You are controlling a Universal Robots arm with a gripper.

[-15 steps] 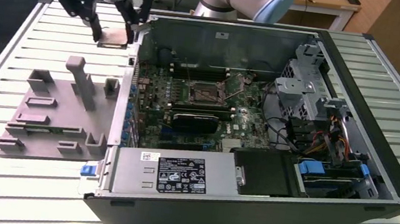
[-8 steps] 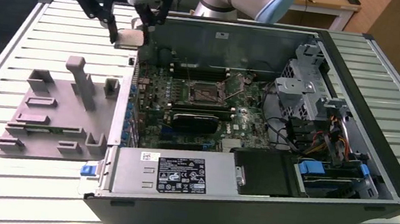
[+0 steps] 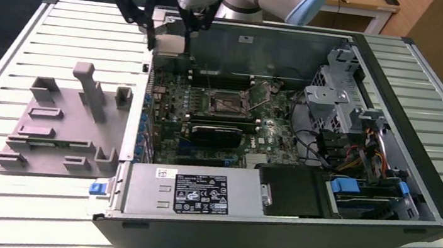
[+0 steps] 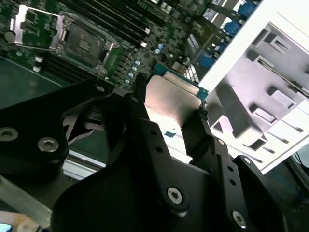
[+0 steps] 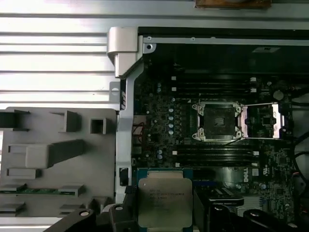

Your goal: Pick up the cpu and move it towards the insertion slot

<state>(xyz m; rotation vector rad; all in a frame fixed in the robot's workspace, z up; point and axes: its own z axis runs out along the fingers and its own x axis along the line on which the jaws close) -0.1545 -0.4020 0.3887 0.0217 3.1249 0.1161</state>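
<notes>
The cpu (image 5: 164,202), a flat square chip with a silver top and a pale rim, hangs in the air, and my gripper (image 5: 164,209) is shut on it, black fingers (image 4: 145,116) pressing two opposite edges. In the exterior view the gripper (image 3: 170,40) holds the cpu (image 3: 170,43) above the far corner of the open computer case, toward the exterior view's left. The insertion slot (image 3: 229,103) lies on the motherboard, apart from the chip and lower, toward the exterior view's right. Both wrist views show the slot (image 5: 216,121) (image 4: 84,43) with its metal lid (image 5: 268,121) swung open.
A grey fixture plate (image 3: 61,123) with upright posts lies on the slatted table (image 3: 10,53) beside the case. Inside the case are long black RAM slots (image 5: 212,154), a black heatsink block (image 3: 212,134), a power supply (image 3: 187,193), a drive cage (image 3: 342,104) and cables.
</notes>
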